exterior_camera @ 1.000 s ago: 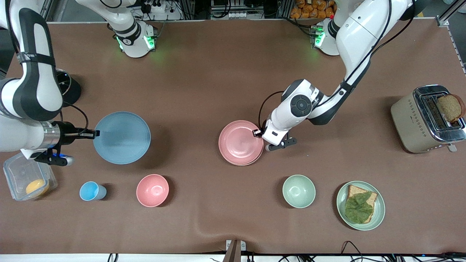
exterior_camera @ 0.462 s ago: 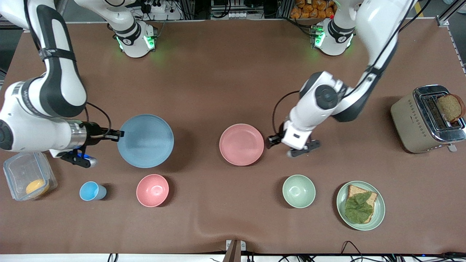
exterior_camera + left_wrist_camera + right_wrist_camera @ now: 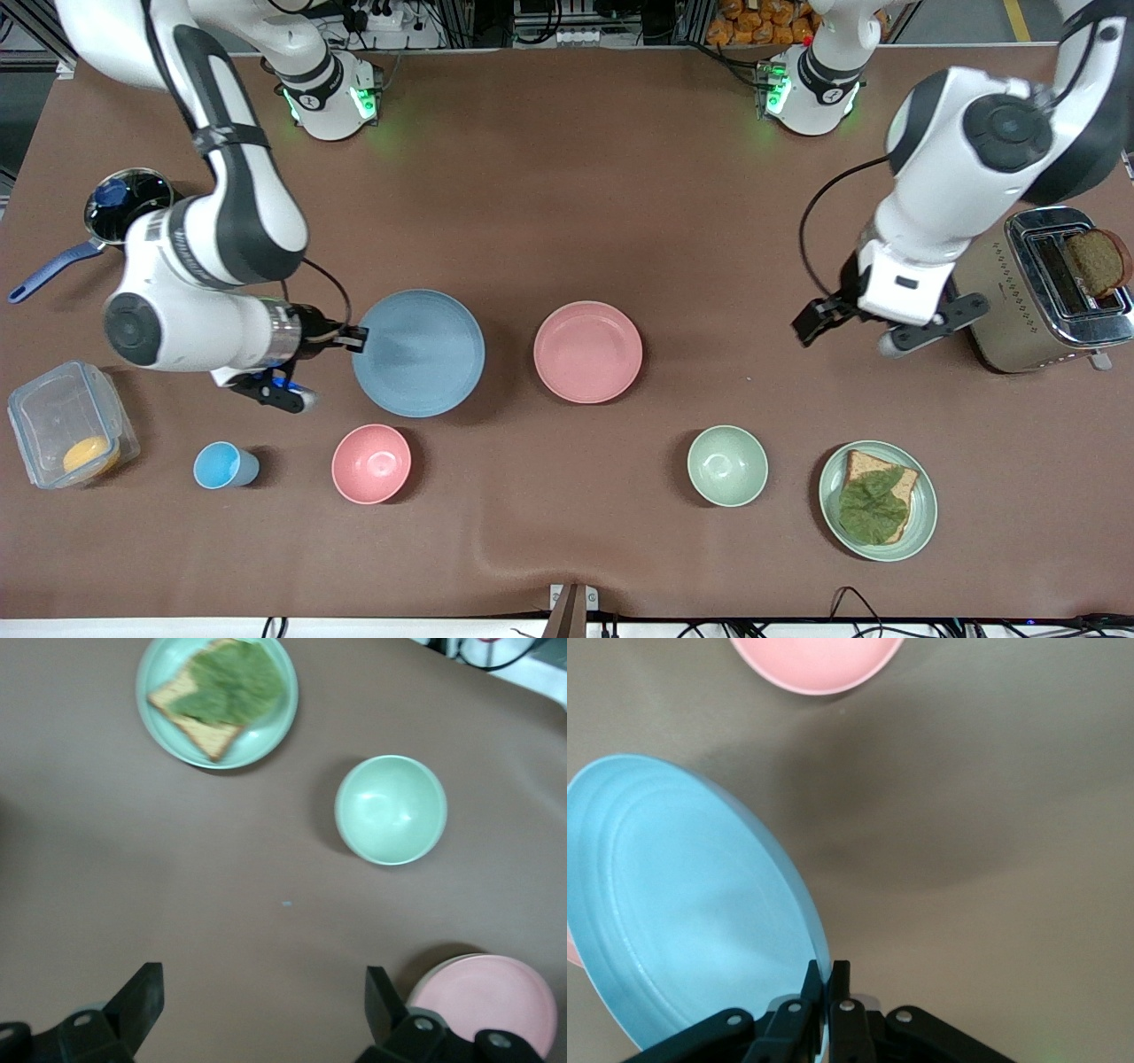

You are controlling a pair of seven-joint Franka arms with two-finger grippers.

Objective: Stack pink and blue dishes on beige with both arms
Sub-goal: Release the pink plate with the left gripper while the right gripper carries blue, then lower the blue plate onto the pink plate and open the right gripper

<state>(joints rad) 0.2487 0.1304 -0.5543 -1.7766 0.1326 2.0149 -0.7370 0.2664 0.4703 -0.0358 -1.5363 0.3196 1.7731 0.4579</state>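
My right gripper [image 3: 359, 338] is shut on the rim of the light blue plate [image 3: 418, 353] and holds it tilted above the table, between the pink bowl and the pink plate. The right wrist view shows its fingers [image 3: 828, 979] pinching the blue plate's [image 3: 691, 904] edge. The pale pink plate [image 3: 587, 351] lies flat mid-table. The beige plate is hidden under it except for a thin cream edge [image 3: 425, 980] beside the pink plate [image 3: 487, 1003]. My left gripper [image 3: 811, 323] hangs open and holds nothing, over bare table beside the toaster, with its jaws [image 3: 263, 1010] wide apart.
A toaster [image 3: 1036, 292] with a bread slice stands at the left arm's end. Along the front camera's side sit a green bowl [image 3: 727, 465], a green plate with toast [image 3: 921, 505], a pink bowl [image 3: 371, 463], a blue cup [image 3: 221, 465] and a clear container [image 3: 66, 425]. A small pot [image 3: 124, 199] is near the right arm.
My right gripper has carried the blue plate toward the pink plate. My left gripper has let go of the pink plate's rim and has risen away toward the toaster.
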